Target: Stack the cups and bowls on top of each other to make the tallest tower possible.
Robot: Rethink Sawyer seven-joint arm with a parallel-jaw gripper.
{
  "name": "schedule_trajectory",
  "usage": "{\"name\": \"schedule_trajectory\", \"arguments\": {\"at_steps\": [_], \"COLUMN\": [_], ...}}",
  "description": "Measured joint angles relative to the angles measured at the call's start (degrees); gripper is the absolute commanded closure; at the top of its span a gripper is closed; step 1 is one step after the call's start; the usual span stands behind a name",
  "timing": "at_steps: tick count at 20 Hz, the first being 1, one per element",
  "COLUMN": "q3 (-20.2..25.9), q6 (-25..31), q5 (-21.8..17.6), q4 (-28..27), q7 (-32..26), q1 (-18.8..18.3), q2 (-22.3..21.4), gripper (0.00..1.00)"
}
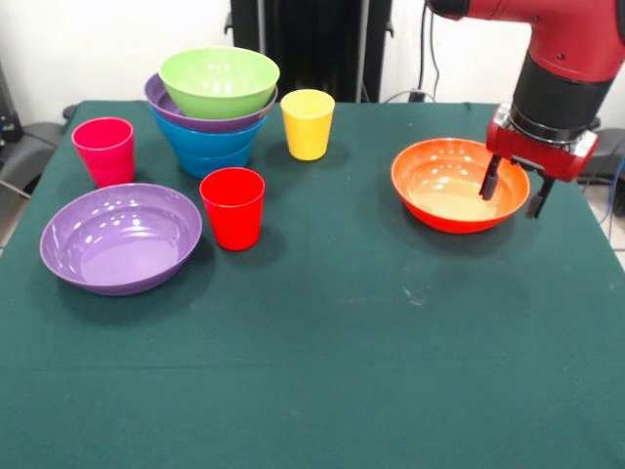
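The orange bowl [444,186] sits at the right of the table. My gripper [513,192] hangs over its right rim, open, with one finger [488,182] inside the bowl and the other just outside the rim. The tower stands at the back left: a blue bowl [210,149] lowest, a purple bowl [191,119] in it, a lime green bowl [220,80] on top. A yellow cup [308,124] stands right of the tower. A pink cup [104,149] stands at the left, a red cup [232,207] in front of the tower. A second wide purple bowl [119,237] lies front left.
The table has a dark green cloth [332,352]. The black pedestal [312,39] stands behind the far edge. The red and black arm [562,59] comes down at the top right, near the table's right edge.
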Motion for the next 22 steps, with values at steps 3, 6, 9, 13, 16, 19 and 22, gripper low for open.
{"name": "schedule_trajectory", "arguments": {"at_steps": [3,6,9,13,16,19,22], "q3": [-0.3,-0.3,-0.3,-0.3,-0.3,-0.3,-0.3], "q6": [-1.0,-2.7,-3.7,-5.8,-7.1,-8.6,-9.6], "q5": [0.1,0.2,0.2,0.2,0.2,0.2,0.2], "q4": [0.2,1.0,1.7,3.0,3.9,4.9,5.5], "q7": [0.3,0.3,0.3,0.3,0.3,0.3,0.3], "q1": [0.6,0.7,0.5,-0.2,-0.5,-0.5,-0.5], "q2": [0.7,0.9,0.9,1.1,1.4,1.9,2.4], "gripper": [0.00,0.00,0.00,0.00,0.00,0.00,0.00]}}
